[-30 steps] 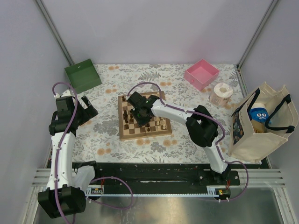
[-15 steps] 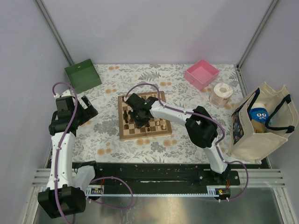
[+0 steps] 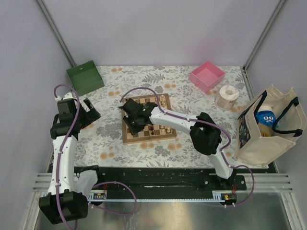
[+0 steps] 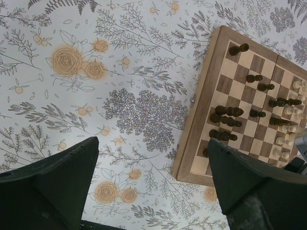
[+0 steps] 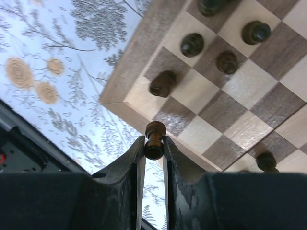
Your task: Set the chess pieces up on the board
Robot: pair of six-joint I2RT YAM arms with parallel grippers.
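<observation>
Leftward across the board [image 3: 163,101] the right claw [image 5: 153,149] has swung, reaching its left edge. Wide apart and empty, the left claw [image 4: 153,158] hangs above the flower-printed table [image 4: 96,96]. On the right, dark tapered fingers [image 5: 127,167] pinch a small turned dark-brown pawn [image 5: 155,132] over the checked wood's pale border.

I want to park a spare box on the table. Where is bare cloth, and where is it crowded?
Bare cloth lies between the green box and pink box, behind the board; also between the board and the left arm. Crowded: the right edge, with paper roll and tote bag, and the board under the right arm.
</observation>
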